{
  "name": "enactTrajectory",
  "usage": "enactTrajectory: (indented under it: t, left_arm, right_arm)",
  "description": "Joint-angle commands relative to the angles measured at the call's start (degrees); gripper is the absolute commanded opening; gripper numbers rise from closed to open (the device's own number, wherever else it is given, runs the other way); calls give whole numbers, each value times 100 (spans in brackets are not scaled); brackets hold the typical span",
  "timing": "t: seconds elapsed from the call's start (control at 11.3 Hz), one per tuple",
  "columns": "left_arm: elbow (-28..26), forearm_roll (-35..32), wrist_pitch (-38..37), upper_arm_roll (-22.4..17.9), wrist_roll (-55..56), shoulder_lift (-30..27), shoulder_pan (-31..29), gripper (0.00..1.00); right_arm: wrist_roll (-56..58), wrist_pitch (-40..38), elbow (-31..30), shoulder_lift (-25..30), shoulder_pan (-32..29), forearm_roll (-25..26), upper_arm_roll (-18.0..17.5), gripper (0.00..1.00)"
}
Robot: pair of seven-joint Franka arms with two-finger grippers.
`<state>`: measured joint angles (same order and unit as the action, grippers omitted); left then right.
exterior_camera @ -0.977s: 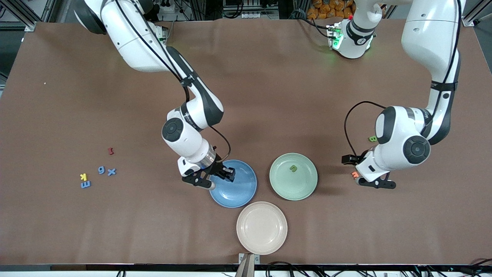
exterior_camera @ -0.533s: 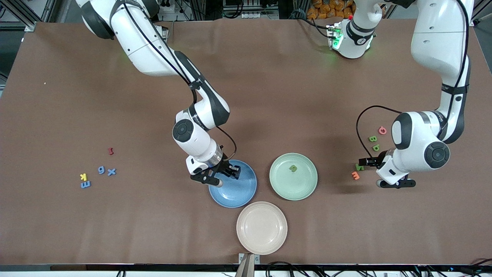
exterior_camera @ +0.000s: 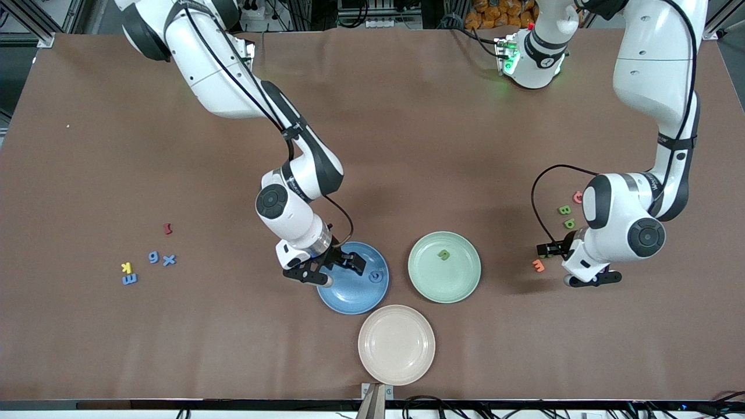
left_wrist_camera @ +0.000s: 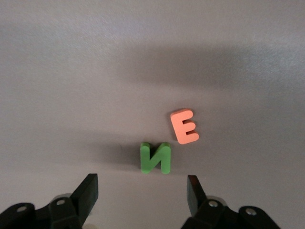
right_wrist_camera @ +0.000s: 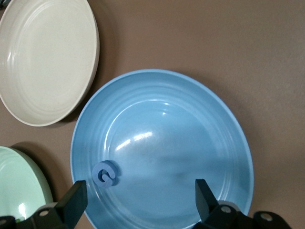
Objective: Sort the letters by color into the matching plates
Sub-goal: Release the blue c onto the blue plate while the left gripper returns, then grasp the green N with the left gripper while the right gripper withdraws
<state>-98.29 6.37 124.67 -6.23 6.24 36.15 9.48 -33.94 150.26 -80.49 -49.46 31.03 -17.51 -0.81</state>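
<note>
Brown table: right fingers (right_wrist_camera: 138, 202) spread empty over blue plate (right_wrist_camera: 190, 119); left fingers (left_wrist_camera: 142, 191) wide, straddling green N (left_wrist_camera: 156, 157).

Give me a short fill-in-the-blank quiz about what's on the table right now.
1. The blue letter lies in the ____ plate.
2. The left gripper is open over a green letter that lies beside an ____ letter.
3. The cream plate holds ____ letters.
4. The open right gripper is over the ____ plate.

Missing words: blue; orange; no; blue
</note>
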Motion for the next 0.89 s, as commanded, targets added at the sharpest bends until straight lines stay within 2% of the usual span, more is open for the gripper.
enactTrajectory:
  t: [0.0,0.36,0.53,0.62,0.8]
  left_arm:
    - [-50,40,170,-19,114,111,54,83]
    - [-155,-92,250,-1,123,112,54,80]
    - [-173,-127,312,-1,123,129,54,80]
    - [-173,-127,347,-1,123,164,63,79]
    - [-164,-127,382,-1,123,199,72,79]
  right_arm:
    - [640,-93,-132,181,-351,125,-16,100]
    - [1950,-303,-879,743,-922,142,265,100]
    - [2662,-943,-1143,1156,-1369,195,292,100]
    - [2899,-1155,-1275,1306,-1554,326,353,100]
    - [3077,-1419,-1634,1622,-1950,913,353,100]
